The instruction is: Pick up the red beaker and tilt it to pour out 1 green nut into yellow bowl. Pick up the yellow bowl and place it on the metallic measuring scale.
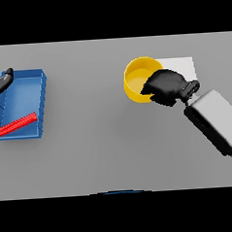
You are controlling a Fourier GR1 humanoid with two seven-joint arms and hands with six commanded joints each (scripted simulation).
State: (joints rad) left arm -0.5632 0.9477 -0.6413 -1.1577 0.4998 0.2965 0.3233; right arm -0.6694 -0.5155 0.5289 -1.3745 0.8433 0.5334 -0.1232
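Nearest the viewer, the white and grey right arm (218, 124) enters from the lower right and slants up toward the middle of the grey table (100, 148). At its end the dark right hand (166, 86) sits against the right side of the round yellow bowl (135, 80), fingers curled over the bowl's rim and wall, clamped on it. The bowl's interior shows yellow; whether a nut lies inside cannot be told.

At about the same depth on the left stands a shallow blue rectangular tray (39, 105). A thin red bar (16, 124) lies inside it, slanted, toward the tray's near left corner.

Further back, just behind and to the right of the bowl, a flat pale square plate, the measuring scale (183, 65), lies on the table. The bowl's right edge overlaps or touches the plate's left side; whether the bowl rests on it or is held above it cannot be told. The hand covers the plate's near left part.

At the far left edge, the dark left hand (3, 81) shows at the tray's back left corner, partly cut off. Its fingers look extended rather than curled, holding nothing visible.
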